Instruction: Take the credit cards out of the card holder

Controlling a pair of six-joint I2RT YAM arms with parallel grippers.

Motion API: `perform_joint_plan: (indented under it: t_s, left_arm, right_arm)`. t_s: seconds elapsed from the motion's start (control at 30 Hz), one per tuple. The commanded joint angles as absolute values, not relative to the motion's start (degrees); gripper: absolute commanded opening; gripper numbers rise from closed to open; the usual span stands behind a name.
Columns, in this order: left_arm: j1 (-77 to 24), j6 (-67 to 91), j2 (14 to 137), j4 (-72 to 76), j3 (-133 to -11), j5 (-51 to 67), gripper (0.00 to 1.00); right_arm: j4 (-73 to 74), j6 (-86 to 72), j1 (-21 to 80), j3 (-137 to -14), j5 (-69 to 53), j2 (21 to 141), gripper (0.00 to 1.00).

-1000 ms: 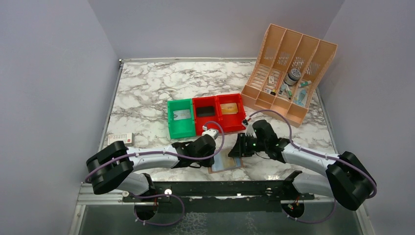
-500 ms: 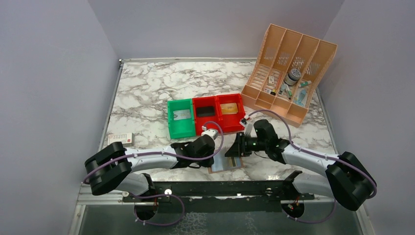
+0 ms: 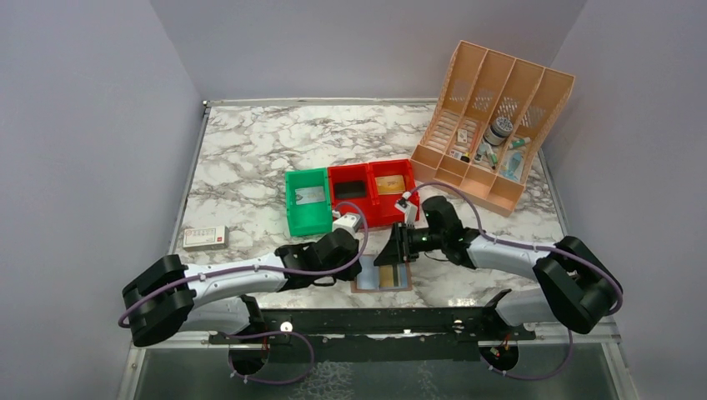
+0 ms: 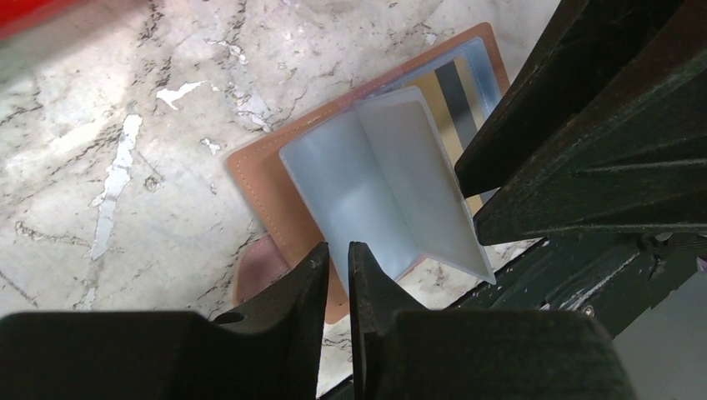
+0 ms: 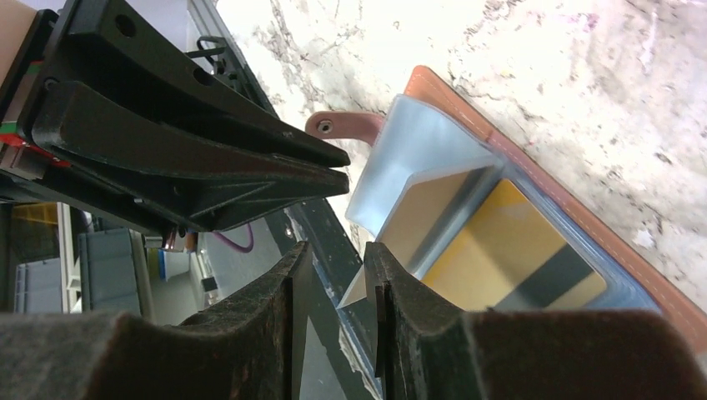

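Observation:
The card holder (image 3: pixel 403 286) lies open at the table's near edge, brownish-pink with pale clear pocket panels (image 4: pixel 375 179). A yellow-gold card with a black stripe (image 5: pixel 500 242) sits in a pocket and also shows in the top view (image 3: pixel 392 276). I see no dark grey card in the holder. My left gripper (image 4: pixel 337 248) is opening slightly and holds nothing. My right gripper (image 5: pixel 338 254) is slightly open, with the corner of the raised panel (image 5: pixel 350 293) in its gap, touching one finger. From above, the left gripper (image 3: pixel 357 265) and the right gripper (image 3: pixel 380 259) meet over the holder.
A green bin (image 3: pixel 307 218) and two red bins (image 3: pixel 373 218) stand just behind the holder, each with something flat inside. A peach slotted organizer (image 3: pixel 496 179) stands at the back right. A small white and red box (image 3: pixel 205 237) lies at the left. The black base rail (image 3: pixel 375 321) runs along the near edge.
My right gripper has moved left over the holder and higher. One clear panel now stands raised and the yellow-gold card shows. My left arm has shifted a little left and higher.

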State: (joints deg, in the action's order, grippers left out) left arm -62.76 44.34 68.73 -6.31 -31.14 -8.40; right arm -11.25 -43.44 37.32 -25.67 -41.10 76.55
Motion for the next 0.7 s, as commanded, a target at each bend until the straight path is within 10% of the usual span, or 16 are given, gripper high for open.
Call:
perform_joint_plan:
  t_s: [0.0, 0.67]
  left_arm:
    - [-63.10, 45.70, 65.38, -9.59, -29.91, -11.89, 0.19]
    - [-63.10, 49.10, 49.34, -14.69, -26.89, -15.82, 0.36]
  right_arm:
    - [-14.43, -42.67, 39.02, -28.65, -43.29, 78.88, 0.30]
    - [-11.24, -42.52, 43.33, -29.52, -29.30, 78.41, 0.32]
